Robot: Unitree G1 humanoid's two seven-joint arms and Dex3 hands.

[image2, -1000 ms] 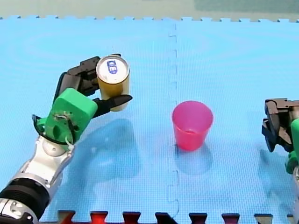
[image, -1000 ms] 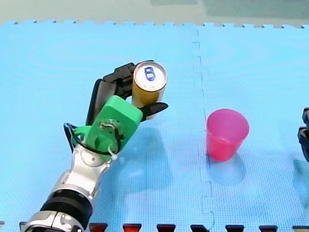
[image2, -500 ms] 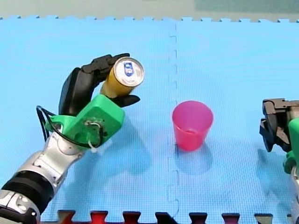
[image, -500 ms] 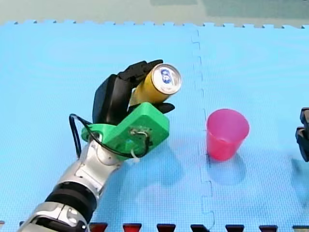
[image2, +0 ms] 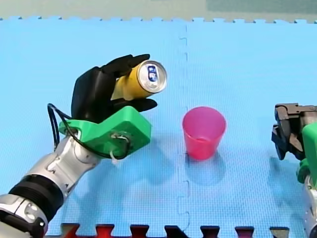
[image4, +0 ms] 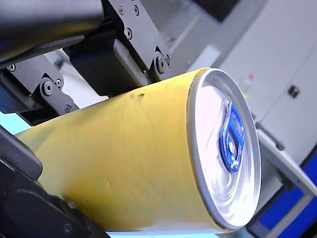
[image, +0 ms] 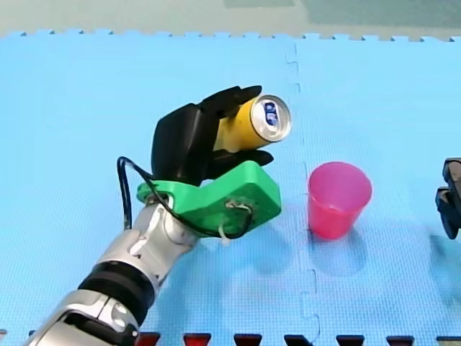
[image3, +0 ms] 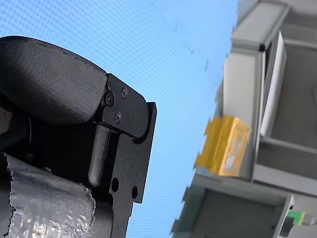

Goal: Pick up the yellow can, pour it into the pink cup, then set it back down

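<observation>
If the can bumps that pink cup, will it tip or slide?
The pink cup looks thin and empty, so probably light. Its base is narrower than its rim, so it may tip. The textured foam mat likely limits sliding.

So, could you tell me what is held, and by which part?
The left hand grips the yellow can around its body, leaving the lid end free; the right hand, at the right edge, holds nothing.

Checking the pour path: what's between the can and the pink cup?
Only bare blue mat and its seam, in both head views. Left hand holds the tilted can; right hand is beyond the cup.
</observation>
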